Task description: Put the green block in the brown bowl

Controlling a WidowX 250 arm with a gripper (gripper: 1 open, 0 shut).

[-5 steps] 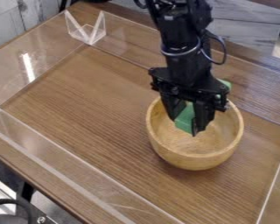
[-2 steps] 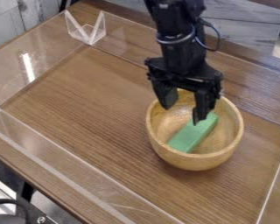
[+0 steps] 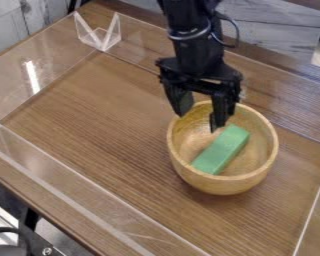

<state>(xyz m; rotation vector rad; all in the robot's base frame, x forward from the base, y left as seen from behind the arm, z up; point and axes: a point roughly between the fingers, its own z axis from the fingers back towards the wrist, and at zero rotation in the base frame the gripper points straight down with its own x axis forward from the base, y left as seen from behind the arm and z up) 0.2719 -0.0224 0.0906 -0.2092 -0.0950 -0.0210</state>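
Green block [image 3: 222, 151] lies in the brown bowl [image 3: 191, 175], whose back rim the released gripper [image 3: 203, 122] partly hides, perhaps touching it.

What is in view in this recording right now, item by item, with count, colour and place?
bowl: one, light brown, on the table at the right, below the gripper
block: one, green, lying inside the bowl
table: one, brown wood, under the bowl
clear object: one, see-through, at the upper left of the table; exact kind cannot be told
cables: at least one, black, lower left corner
gripper: one, black, open over the far part of the bowl
arm: one, black, reaching in from the top
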